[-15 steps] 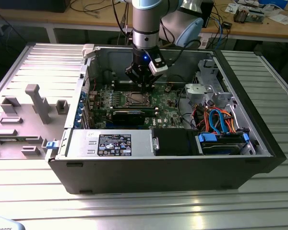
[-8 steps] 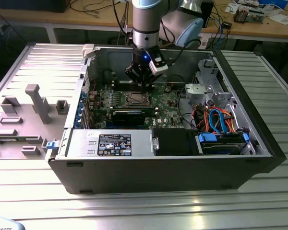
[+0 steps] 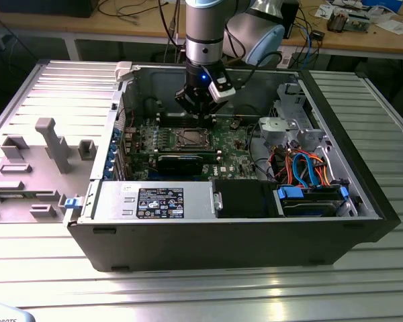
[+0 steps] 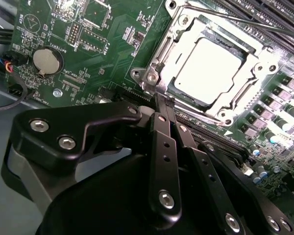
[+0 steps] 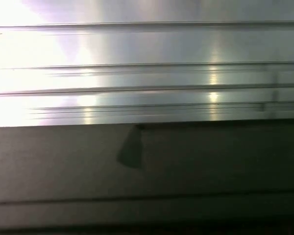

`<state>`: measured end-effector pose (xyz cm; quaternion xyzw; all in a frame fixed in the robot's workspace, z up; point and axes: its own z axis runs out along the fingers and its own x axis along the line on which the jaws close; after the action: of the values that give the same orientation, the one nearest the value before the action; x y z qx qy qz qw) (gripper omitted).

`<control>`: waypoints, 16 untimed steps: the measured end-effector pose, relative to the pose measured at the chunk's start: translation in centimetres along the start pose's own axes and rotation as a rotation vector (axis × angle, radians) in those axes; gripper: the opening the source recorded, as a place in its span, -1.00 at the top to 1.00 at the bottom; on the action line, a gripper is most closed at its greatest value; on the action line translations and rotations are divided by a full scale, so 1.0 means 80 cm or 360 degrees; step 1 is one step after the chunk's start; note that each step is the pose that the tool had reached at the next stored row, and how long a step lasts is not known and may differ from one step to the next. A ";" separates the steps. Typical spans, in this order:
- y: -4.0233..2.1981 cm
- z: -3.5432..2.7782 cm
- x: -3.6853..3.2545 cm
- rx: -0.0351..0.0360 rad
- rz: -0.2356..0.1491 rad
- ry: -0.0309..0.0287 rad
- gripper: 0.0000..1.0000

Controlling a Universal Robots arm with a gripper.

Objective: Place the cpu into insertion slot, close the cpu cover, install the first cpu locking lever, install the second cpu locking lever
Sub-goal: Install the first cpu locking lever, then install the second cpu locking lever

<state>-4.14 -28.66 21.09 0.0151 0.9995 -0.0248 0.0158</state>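
The cpu (image 4: 208, 68) lies flat in the socket of the green motherboard (image 4: 112, 29), its plain silver top showing. The cpu cover (image 4: 186, 36), a silvery frame plate, lies down around it. A thin metal lever rod (image 4: 235, 22) runs along one side of the socket. My gripper (image 4: 159, 100) is shut with nothing visible between its black fingers, and its tips sit just beside a corner of the socket. In the exterior view the gripper (image 3: 200, 118) hangs inside the open computer case, just behind the socket (image 3: 191, 139).
A long black expansion card (image 3: 181, 161) lies in front of the socket. The power supply (image 3: 154, 201) and a drive cage with blue and orange cables (image 3: 309, 174) fill the case front and the exterior view's right. Grey fixture blocks (image 3: 47, 144) stand on the ribbed table. A coin battery (image 4: 47, 59) sits on the board.
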 end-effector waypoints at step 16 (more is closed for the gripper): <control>-0.0049 0.0002 -0.0001 0.0000 0.0000 0.00001 0.79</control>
<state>-4.14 -29.05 21.10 0.0151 0.9995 -0.0248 0.0157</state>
